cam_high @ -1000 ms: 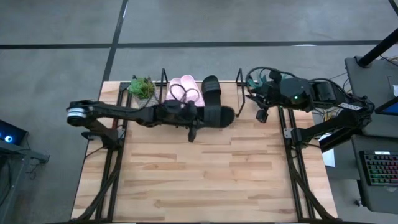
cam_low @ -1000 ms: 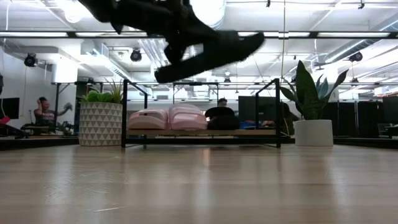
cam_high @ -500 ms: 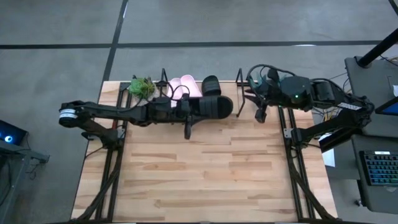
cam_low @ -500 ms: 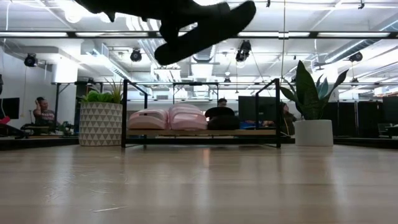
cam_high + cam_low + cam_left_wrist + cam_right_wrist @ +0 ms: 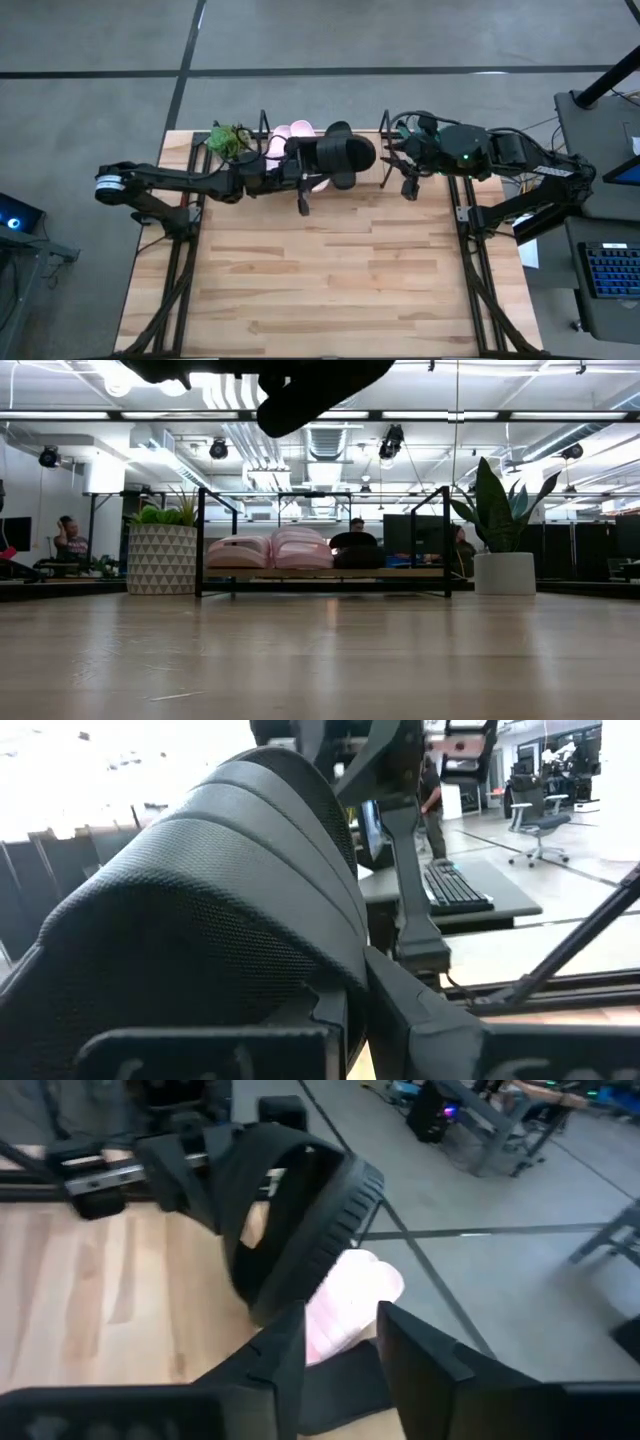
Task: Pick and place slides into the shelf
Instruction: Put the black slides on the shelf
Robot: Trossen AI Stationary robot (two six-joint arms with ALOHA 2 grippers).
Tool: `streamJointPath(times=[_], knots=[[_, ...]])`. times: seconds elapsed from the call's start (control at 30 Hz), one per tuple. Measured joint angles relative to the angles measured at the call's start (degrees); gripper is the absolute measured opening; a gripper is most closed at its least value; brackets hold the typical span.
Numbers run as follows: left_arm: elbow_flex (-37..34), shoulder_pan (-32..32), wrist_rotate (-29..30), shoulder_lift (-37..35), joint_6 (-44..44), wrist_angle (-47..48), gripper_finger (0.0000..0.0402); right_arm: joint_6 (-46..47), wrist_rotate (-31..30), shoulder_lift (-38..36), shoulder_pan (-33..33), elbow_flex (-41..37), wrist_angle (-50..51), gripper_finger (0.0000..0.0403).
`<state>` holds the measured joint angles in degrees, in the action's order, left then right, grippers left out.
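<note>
My left gripper (image 5: 316, 163) is shut on a black slide (image 5: 345, 155), high above the shelf (image 5: 384, 150); in the low view this slide (image 5: 320, 385) shows at the top edge. The wire shelf (image 5: 320, 575) stands at the table's far edge. Two pale pink slides (image 5: 270, 550) and another black slide (image 5: 355, 552) rest on its wooden base. My right gripper (image 5: 340, 1345) is open and hovers beside the shelf's right end frame (image 5: 392, 160), fingers pointing at the held slide (image 5: 300, 1210). My left gripper (image 5: 355, 1010) pinches the black slide by the edge of its wide strap (image 5: 335, 970). The fingers come level from the table's left. The slide is lifted clear, turned on its side, its ribbed sole (image 5: 345, 1195) facing away from the gripper.
A potted plant in a patterned pot (image 5: 160, 555) stands at the shelf's left end, and a tall-leaved plant in a white pot (image 5: 500, 545) at its right end. The table (image 5: 330, 270) is bare wood on the near side. People sit in the room beyond.
My left gripper has carried the black slide up and toward the table's far edge, from in front of the shelf to above it. The slide has turned about meanwhile. My right gripper has shifted slightly toward the shelf.
</note>
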<state>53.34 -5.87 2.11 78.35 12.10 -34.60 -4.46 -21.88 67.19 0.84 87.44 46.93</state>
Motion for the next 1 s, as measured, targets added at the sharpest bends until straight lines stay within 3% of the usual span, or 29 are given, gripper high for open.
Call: streamJointPath(times=[0.23,0.4,0.6,1.0], knots=[[0.0,0.0,2.1,2.7,7.2,-6.0,0.0000,-1.1,-2.1,1.8,0.0,0.0,-3.7,0.0188],[0.0,0.0,6.2,4.1,8.4,-9.1,0.0000,-2.7,-3.2,1.9,-0.1,0.0,-5.5,0.0221],[0.0,0.0,9.0,4.1,11.1,-10.6,0.0000,-3.2,-2.4,2.0,0.0,0.0,-5.8,0.0232],[0.0,0.2,3.9,5.2,11.2,-14.3,0.0000,-8.2,-2.7,2.2,-0.1,0.0,-8.5,0.0232]])
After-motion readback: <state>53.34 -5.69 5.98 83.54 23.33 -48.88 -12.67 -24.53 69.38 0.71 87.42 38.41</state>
